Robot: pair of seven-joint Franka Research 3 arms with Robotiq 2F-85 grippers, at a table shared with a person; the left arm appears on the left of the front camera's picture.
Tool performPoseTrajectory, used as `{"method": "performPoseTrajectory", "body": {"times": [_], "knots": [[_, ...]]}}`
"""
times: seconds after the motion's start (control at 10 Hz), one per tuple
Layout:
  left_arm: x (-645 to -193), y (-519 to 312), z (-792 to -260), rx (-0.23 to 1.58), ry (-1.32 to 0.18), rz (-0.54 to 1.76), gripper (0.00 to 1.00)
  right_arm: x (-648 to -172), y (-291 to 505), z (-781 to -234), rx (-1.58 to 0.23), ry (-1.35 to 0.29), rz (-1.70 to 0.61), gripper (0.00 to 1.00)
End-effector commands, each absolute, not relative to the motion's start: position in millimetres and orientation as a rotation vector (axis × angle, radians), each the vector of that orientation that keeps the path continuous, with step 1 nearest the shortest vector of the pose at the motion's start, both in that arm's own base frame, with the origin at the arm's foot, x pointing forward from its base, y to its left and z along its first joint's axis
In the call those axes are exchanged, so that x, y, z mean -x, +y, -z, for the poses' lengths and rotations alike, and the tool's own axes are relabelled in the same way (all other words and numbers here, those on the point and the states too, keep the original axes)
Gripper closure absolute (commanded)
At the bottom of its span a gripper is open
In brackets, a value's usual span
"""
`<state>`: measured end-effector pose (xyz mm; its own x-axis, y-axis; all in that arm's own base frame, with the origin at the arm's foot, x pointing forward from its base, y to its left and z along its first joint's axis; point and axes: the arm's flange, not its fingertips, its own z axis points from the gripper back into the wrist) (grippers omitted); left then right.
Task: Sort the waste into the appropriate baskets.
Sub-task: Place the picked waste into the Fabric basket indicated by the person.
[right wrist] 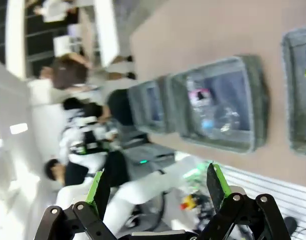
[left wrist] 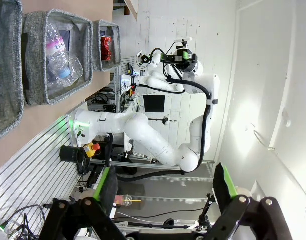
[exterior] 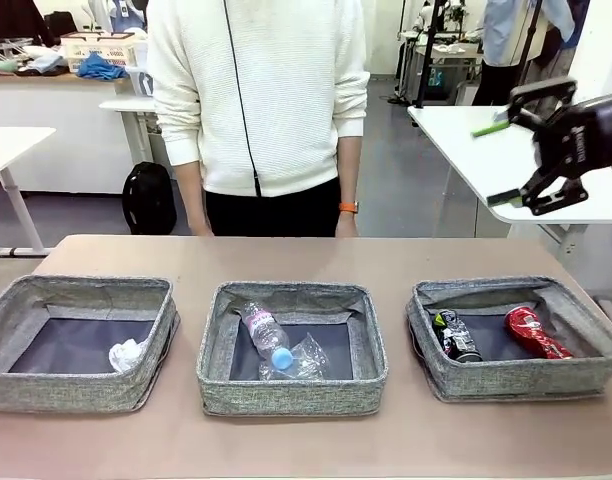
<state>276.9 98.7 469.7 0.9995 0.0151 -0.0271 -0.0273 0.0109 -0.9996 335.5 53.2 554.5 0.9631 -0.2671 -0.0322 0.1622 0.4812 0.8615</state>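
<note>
Front: right gripper (exterior: 531,160) is hanging high, fingers wide and empty, well above the right basket (exterior: 516,380) holding the dark can (exterior: 456,335) and red can (exterior: 536,333). Bottle (exterior: 265,335) and cup (exterior: 308,357) are sharing the middle basket (exterior: 291,395), paper wad (exterior: 126,354) the left basket (exterior: 76,390), so sorting looks done.

Left wrist: left gripper (left wrist: 165,187) is gaping empty, baskets far beyond its fingers.

Right wrist: blurred, fingers spread, bottle basket (right wrist: 223,102) well beyond the tips.

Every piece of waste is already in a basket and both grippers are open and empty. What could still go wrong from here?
1. The right gripper hangs open, raised beside the person; a careless move could come close to them.
2. The bottle leans against the soft wall of the middle basket, over the plastic cup; a bump might shift both.
3. The left gripper is open and faces away from the table, so it may swing wide when returning.
</note>
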Motion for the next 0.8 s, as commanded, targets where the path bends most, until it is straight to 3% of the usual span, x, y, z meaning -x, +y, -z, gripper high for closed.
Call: {"method": "performPoseTrajectory", "body": {"times": [0.0, 0.7], "knots": [[-275.0, 98.7, -471.4, 1.578, -0.005, -0.013, 0.0, -337.8, 38.9, -557.3, -1.154, -0.091, 0.293, 0.0], [-275.0, 98.7, -471.4, 1.578, -0.005, -0.013, 0.0, -337.8, 38.9, -557.3, -1.154, -0.091, 0.293, 0.0]]}}
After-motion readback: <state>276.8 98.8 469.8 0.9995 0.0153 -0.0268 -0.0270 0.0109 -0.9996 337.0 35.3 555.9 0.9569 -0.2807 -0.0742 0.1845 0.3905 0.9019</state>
